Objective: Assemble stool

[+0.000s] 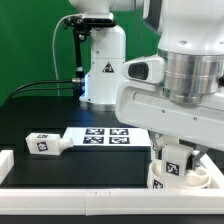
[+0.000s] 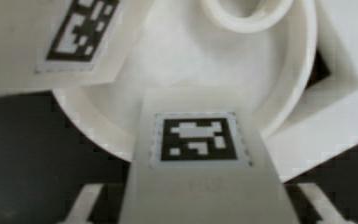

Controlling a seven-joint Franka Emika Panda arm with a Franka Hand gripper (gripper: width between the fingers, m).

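My gripper (image 1: 176, 152) is shut on a chunky white stool leg (image 2: 201, 150) with a square marker tag, gripping its sides between both fingers (image 2: 91, 200). In the exterior view this leg (image 1: 176, 166) stands upright on or just above the round white seat (image 1: 207, 179) at the front of the exterior view's right. In the wrist view the seat (image 2: 176, 80) fills the picture below the leg, with a round hole (image 2: 247, 10) at its far side. A second tagged leg (image 2: 83, 38) stands upright on the seat. Another loose leg (image 1: 45, 143) lies on the table at the exterior view's left.
The marker board (image 1: 105, 136) lies flat mid-table. A long white border rail (image 1: 70, 204) runs along the front edge, and another piece (image 1: 5, 163) stands at the exterior view's left. The robot base (image 1: 100, 70) and cables are behind.
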